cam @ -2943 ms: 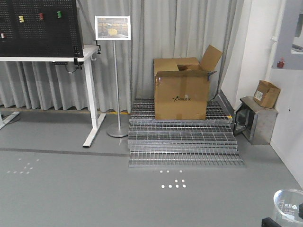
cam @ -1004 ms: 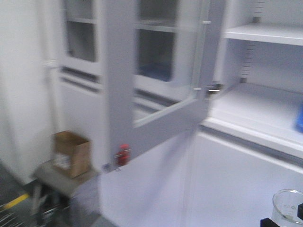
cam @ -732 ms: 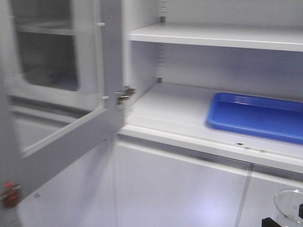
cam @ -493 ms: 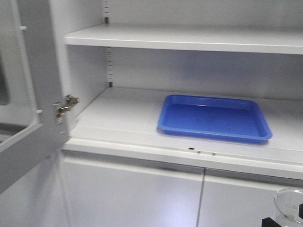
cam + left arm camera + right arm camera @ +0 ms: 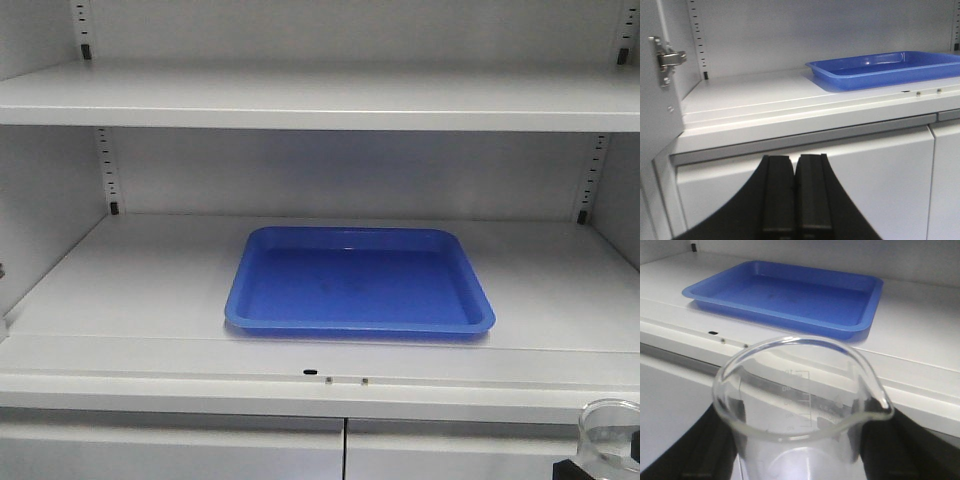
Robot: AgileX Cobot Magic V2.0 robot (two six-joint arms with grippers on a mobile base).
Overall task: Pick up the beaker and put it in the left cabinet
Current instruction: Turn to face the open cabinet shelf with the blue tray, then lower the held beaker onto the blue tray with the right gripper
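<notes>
The right gripper clamps the beaker between its black fingers (both are largely veiled by the glass and cut off at the lower edge, as is the beaker's base). The beaker stands upright, long axis vertical and mouth up, with its spout pointing to the right of the wrist view. The printed scale is too faint to read. In the front view only its rim and upper wall show, in the lower right corner, out in front of the cabinet and lower than the blue tray lying inside. The left gripper is pressed closed, holding nothing.
</notes>
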